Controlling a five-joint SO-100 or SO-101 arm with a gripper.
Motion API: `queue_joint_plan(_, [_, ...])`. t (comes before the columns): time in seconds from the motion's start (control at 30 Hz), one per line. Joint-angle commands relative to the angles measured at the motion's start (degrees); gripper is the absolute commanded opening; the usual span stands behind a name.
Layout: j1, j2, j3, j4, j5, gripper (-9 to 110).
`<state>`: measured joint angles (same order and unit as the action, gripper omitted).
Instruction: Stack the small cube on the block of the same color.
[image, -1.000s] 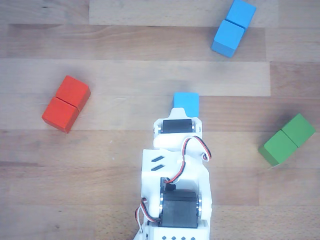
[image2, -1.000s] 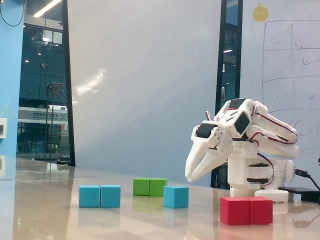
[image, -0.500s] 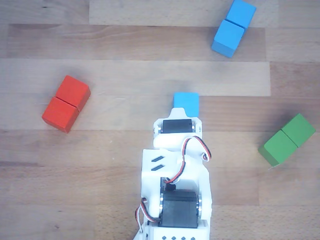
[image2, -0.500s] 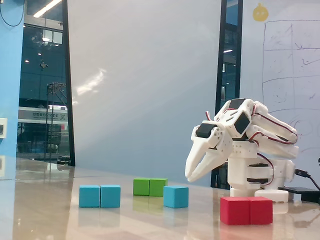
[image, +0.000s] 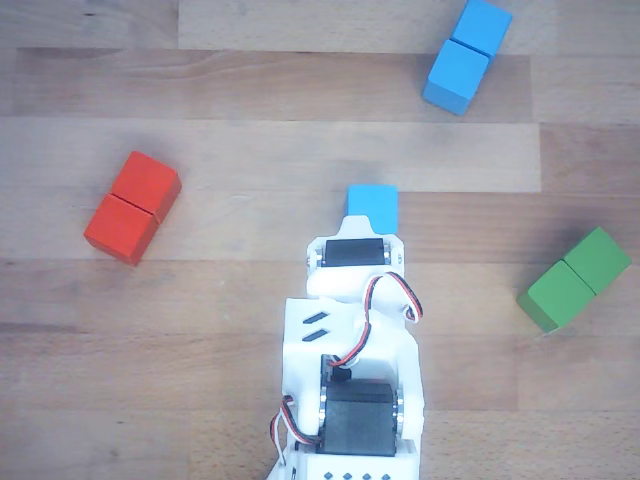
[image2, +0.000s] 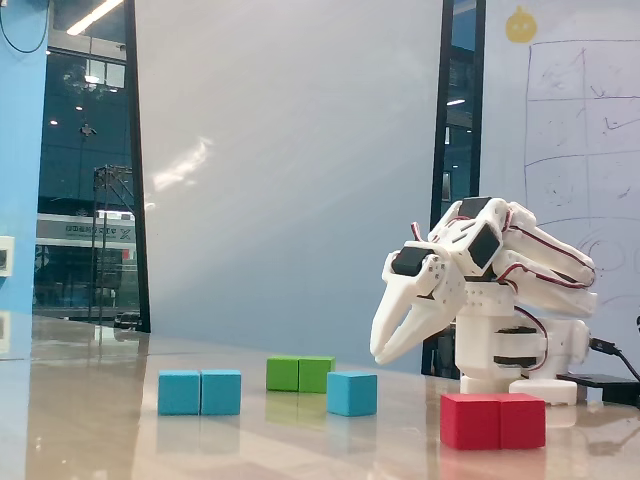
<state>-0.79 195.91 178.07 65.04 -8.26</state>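
Observation:
The small light-blue cube (image: 372, 204) lies on the wooden table just beyond the arm's wrist; in the fixed view the cube (image2: 352, 393) stands in the middle. The light-blue two-segment block (image: 465, 55) lies at the far right in the other view and at the left in the fixed view (image2: 200, 392). My gripper (image2: 378, 356) hangs tilted down, just above and to the right of the cube, without touching it. Its jaws are together and hold nothing. In the other view the wrist hides the fingertips.
A red two-segment block (image: 132, 207) lies to the left and a green one (image: 575, 280) to the right in the other view. In the fixed view the red block (image2: 493, 420) is near the front and the green block (image2: 300, 373) behind the cube. The arm's base (image2: 515, 350) stands at the right.

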Motion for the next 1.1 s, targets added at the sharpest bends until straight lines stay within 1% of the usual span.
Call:
queue_joint_plan(0.0, [-0.44, 1.05, -6.15, 1.05, -0.09, 0])
queue_joint_plan(0.1, [-0.53, -0.44, -12.66, 1.05, -0.09, 0])
queue_joint_plan(0.17, [-0.53, -4.83, -17.05, 1.14, -0.09, 0])
queue_joint_plan(0.47, [-0.44, -34.54, -39.20, 1.14, 0.44, 0])
queue_joint_plan(0.6, [-0.44, -44.91, -46.14, 2.64, 0.44, 0])
queue_joint_plan(0.83, [-0.53, -61.08, -49.57, 13.62, 0.53, 0])
queue_joint_plan(0.97, [-0.53, -66.45, -50.63, 15.12, 0.62, 0])
queue_joint_plan(1.07, [-0.44, -66.88, -51.15, 13.10, 0.62, 0])
